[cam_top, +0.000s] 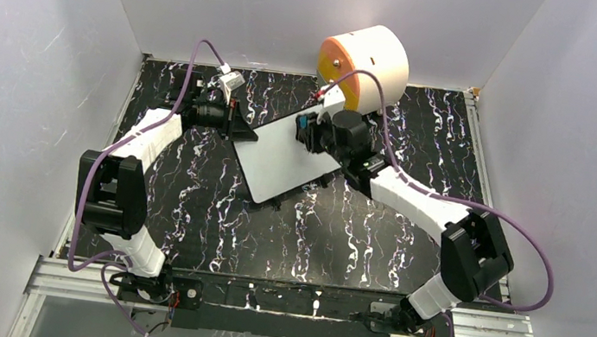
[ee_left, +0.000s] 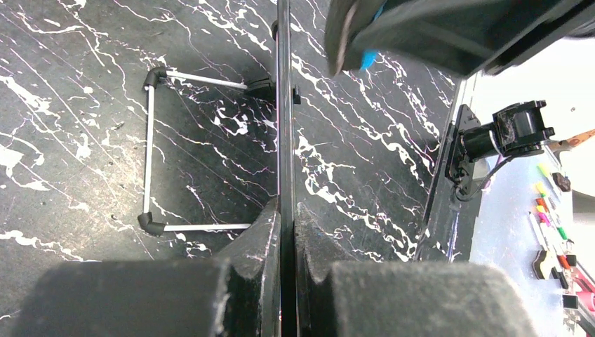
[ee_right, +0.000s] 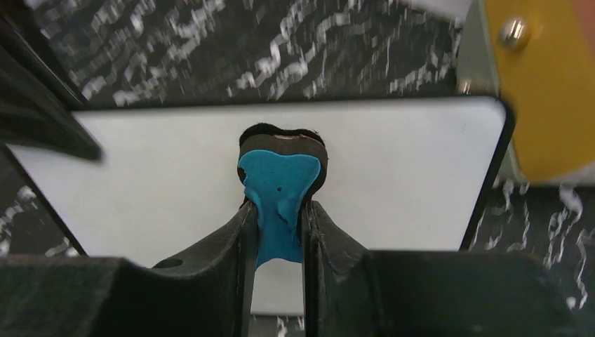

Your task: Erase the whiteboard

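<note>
Pressure matters most: we judge the wipe is under way, so we should hold the blue eraser with black felt [ee_right: 281, 184] flat against the small black-framed white whiteboard [cam_top: 283, 162] and sweep evenly. The right gripper [ee_right: 279, 217] has its fingers clamped on the eraser; the left gripper [ee_left: 284, 214] has its fingers pinched on the board's thin edge, at the middle of the black marbled worktop [cam_top: 338, 235]. Only the right wrist view shows felt meeting the white face, with no writing visible there; only the left wrist view shows a white wire stand [ee_left: 149, 151] beside the edge
</note>
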Controlling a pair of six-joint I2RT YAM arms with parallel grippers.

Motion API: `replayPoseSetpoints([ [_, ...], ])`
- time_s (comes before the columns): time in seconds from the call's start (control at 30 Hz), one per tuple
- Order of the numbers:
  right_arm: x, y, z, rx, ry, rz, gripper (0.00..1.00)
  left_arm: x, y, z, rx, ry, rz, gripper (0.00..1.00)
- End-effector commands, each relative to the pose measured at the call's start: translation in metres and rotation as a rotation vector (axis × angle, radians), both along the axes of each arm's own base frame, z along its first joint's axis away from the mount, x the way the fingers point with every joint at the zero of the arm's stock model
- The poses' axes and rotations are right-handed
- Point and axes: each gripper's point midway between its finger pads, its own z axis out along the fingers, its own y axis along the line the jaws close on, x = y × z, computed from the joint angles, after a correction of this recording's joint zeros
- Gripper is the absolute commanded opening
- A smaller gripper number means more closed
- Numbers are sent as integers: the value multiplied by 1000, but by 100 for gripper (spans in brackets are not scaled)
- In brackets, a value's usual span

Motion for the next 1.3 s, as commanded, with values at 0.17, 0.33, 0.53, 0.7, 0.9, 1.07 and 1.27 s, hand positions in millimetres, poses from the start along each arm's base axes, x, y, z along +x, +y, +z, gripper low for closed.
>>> replayPoseSetpoints([
  [0.17,21,14,19,44,-88,6,15,-14,-7,-1,-13,46,-45,0],
  [0.33,11,1,-21,-8,-37,-8,15,-14,-7,0,-13,42,-44,0],
  [0.53,-8,-17,-73,-76,52,-29,14,-14,-7,0,-17,42,-48,0],
  [0.7,-12,-19,-68,-51,63,-36,13,-14,-9,0,-24,43,-53,0],
  [0.9,16,-1,21,47,-85,-44,14,-14,-9,0,-21,48,-51,0],
  [1.07,39,-7,22,25,-100,-83,14,-14,-9,1,-23,47,-54,0],
  [1.27,38,-18,-27,-23,-22,-95,13,-14,-9,2,-26,44,-59,0],
])
